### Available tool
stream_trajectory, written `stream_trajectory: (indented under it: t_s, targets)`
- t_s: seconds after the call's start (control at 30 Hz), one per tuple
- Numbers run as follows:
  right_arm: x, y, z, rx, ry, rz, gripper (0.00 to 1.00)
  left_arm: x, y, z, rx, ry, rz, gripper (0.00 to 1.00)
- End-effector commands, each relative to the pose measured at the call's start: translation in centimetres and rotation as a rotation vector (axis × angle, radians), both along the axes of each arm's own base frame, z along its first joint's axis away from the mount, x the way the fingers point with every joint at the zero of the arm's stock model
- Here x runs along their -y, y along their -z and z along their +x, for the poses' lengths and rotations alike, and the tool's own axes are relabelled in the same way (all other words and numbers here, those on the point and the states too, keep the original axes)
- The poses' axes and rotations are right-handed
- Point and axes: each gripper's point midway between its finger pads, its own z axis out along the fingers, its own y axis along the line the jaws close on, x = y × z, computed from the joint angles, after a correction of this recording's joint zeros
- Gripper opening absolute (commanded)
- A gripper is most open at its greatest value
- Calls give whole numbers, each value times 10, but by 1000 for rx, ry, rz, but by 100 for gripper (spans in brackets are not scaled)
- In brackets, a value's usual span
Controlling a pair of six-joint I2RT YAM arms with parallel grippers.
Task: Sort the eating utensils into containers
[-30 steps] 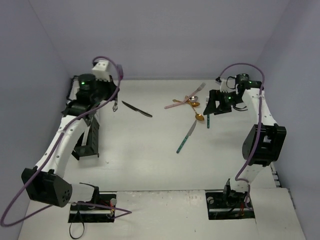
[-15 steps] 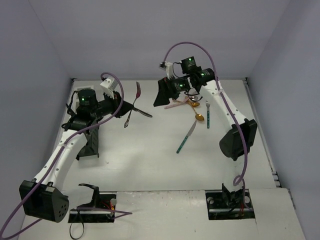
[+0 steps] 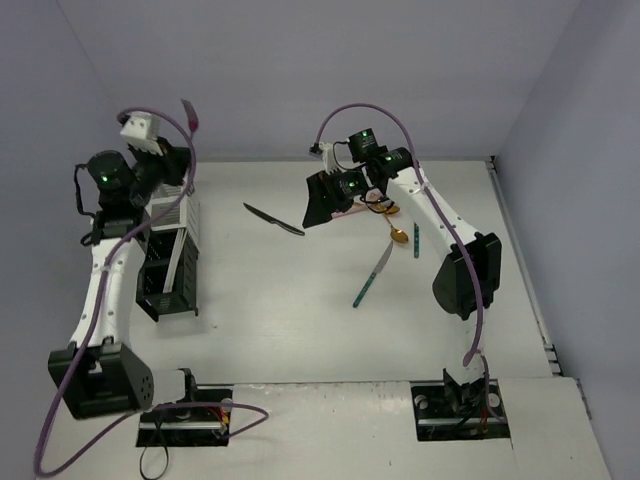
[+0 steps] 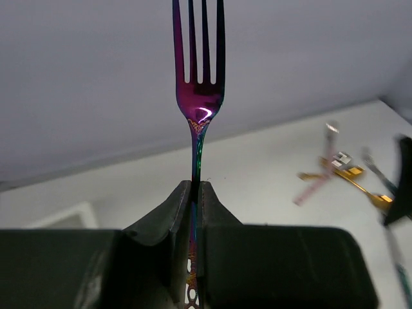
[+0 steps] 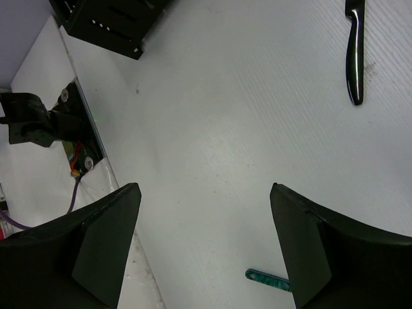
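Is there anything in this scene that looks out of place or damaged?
Nothing looks damaged or spilled. The left claw holds a fork upright, tines up, near the black caddy. A black knife and a teal knife lie loose on the table, unsorted.

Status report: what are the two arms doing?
Left jaws shut on fork, upright, near black caddy. Right jaws open, empty. Nothing in the way.
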Motion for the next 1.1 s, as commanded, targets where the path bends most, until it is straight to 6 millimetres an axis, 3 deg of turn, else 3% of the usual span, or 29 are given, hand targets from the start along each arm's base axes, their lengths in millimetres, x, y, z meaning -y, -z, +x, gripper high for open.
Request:
stream_trajectory:
  t_s: [0.0,0.17,0.3,0.43,0.6,0.87,1.07]
  targets:
    - [9,-37,0,129,14,26,79,-58,-77,47,278,-135,24,0]
    - [12,-26,2,120,25,1,80,-98,-83,89,365,-239,40,0]
    - [19,-21,7,114,42,-13,80,-121,-77,108,406,-312,80,0]
    - [30,-13,16,99,69,-24,80,-149,-59,120,436,-450,135,0]
    - [41,-1,23,76,94,-39,80,-178,-32,119,448,-614,158,0]
    - [48,12,27,51,109,-59,80,-181,23,109,491,-607,171,0]
    - [50,17,24,44,110,-70,80,-180,39,113,473,-578,87,0]
